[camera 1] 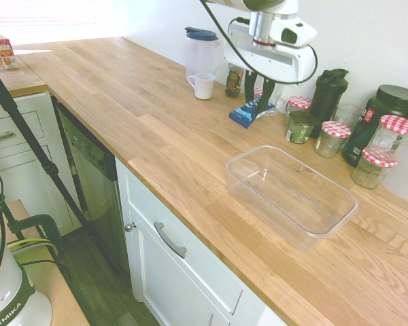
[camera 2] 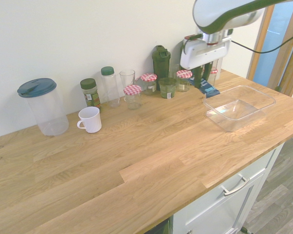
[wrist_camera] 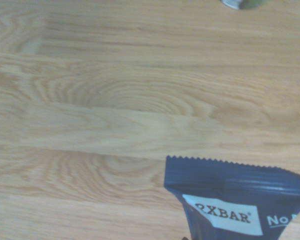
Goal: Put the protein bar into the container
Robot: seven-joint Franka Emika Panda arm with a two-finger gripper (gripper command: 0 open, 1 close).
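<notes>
Okay, the protein bar [camera 1: 244,115] is up in the air, and my gripper [camera 1: 259,109] has it pinched between its two fingers. I can see its shiny blue wrapper in both outside views. From the wrist I can see its zigzag end and the white label that says RXBAR. The bar is above the wooden counter [camera 1: 156,112], and it is not in the container yet. The container [camera 2: 241,127] is the big clear tub, with nothing inside it that I can see. In one outside view the bar looks like it is right at the tub's rim, but in the other there is a gap, so I think it has a bit more to go. Near the bar, by the wall, are the jars with red checked lids [camera 1: 334,135], a little green jar [camera 2: 168,88] and a dark green shaker [camera 2: 161,67]. Farther off sit the white mug [camera 2: 90,120] and the tall jug with a blue lid [camera 2: 44,107]. So the picking up part is done, and I'd say I am about halfway. What's left is to bring the bar over the middle of the tub, go down a little and let go. I should be careful, because the bar could bump the rim or drop outside if I let go too soon. The wrapper looks slippery too, so I want to move gently.
</notes>
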